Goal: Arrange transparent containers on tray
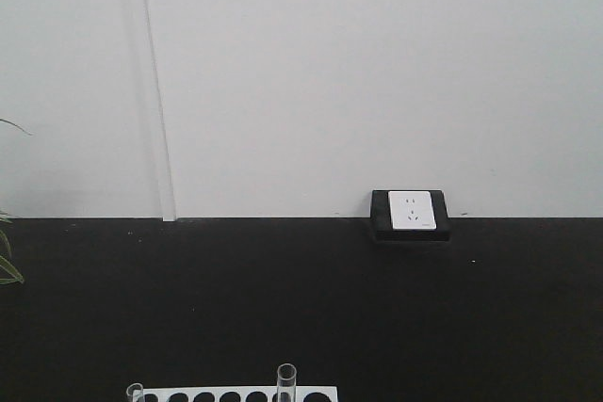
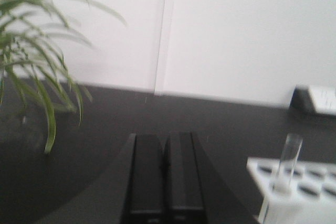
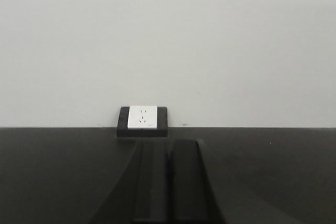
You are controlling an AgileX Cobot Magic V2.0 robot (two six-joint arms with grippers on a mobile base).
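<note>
A clear glass test tube stands upright in a white rack with round holes at the bottom edge of the front view. The rim of a second tube peeks up at the rack's left end. In the left wrist view one tube stands in the rack, to the right of my left gripper, whose black fingers are pressed together with nothing between them. My right gripper is likewise shut and empty, pointing at the wall. The yellow tray is out of view.
A black surface runs back to a white wall. A white socket on a black block sits at the wall, also straight ahead in the right wrist view. A green long-leaved plant stands left of the left gripper.
</note>
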